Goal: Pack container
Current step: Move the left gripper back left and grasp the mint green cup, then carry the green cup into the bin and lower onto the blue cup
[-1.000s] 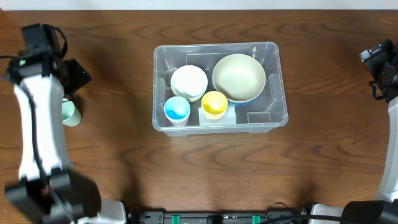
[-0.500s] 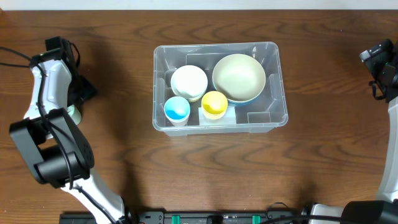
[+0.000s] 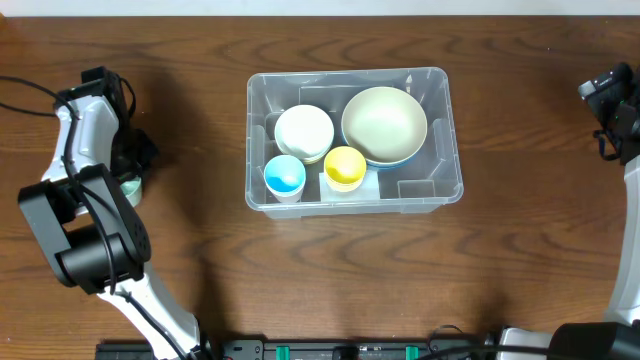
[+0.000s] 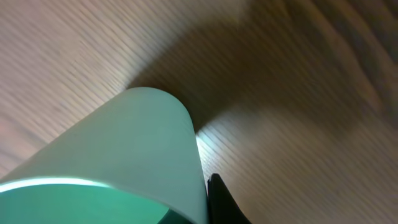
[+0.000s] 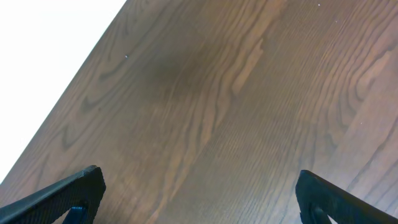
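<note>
Locate the container (image 3: 432,188) at the centre of the desk (image 3: 330,280); it stands with its long side running left to right. Inside it, note four items: a large cream bowl (image 3: 384,124) at the back right, a white bowl (image 3: 304,132) at the back left, a blue cup (image 3: 285,176) at the front left and a yellow cup (image 3: 345,167) just beside it. The front right corner of the container holds nothing. Well to the left of the container, find the left pincer (image 3: 129,168) lowered over a pale green cup (image 4: 118,155) on the desk. Its jaws are closed narrow on that cup. In the left wrist view one black fingertip (image 4: 219,198) lies against the cup's wall, and the other fingertip shows inside the cup. The right pincer (image 5: 199,202) hangs at the far right edge of the desk with its jaws spread wide, holding nothing, over bare wood.
</note>
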Action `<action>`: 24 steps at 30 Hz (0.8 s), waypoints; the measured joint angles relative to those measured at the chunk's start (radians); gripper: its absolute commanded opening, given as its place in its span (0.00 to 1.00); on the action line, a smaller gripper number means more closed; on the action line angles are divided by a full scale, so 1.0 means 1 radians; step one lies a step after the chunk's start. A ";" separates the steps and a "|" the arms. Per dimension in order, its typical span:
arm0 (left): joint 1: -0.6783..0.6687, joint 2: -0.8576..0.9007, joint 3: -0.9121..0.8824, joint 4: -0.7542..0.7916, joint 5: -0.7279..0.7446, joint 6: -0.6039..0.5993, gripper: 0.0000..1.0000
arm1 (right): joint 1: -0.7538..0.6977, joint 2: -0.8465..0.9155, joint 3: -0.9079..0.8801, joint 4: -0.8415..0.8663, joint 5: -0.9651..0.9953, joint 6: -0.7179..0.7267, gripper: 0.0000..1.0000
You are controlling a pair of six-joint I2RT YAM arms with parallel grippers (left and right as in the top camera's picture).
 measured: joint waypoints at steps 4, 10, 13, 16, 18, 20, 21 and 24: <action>-0.008 -0.019 0.000 -0.002 0.148 0.034 0.06 | 0.000 0.000 0.000 0.000 0.000 0.000 0.99; -0.067 -0.143 -0.005 0.009 0.454 0.116 0.06 | 0.000 0.000 0.000 0.000 0.000 0.000 0.99; -0.103 -0.261 -0.005 0.034 0.556 0.135 0.06 | 0.000 0.000 0.000 0.000 0.000 0.000 0.99; -0.146 -0.411 -0.005 0.078 0.626 0.142 0.06 | 0.000 0.000 0.000 0.000 0.000 0.000 0.99; -0.182 -0.516 -0.005 0.110 0.653 0.150 0.06 | 0.000 0.000 0.000 0.000 0.000 0.000 0.99; -0.225 -0.606 -0.004 0.135 0.670 0.164 0.06 | 0.000 0.000 0.000 0.000 0.000 0.000 0.99; -0.259 -0.652 -0.004 0.145 0.677 0.180 0.06 | 0.000 0.000 0.000 0.000 0.000 0.000 0.99; -0.380 -0.762 -0.004 0.154 0.685 0.239 0.06 | 0.000 0.000 0.000 0.000 0.000 0.000 0.99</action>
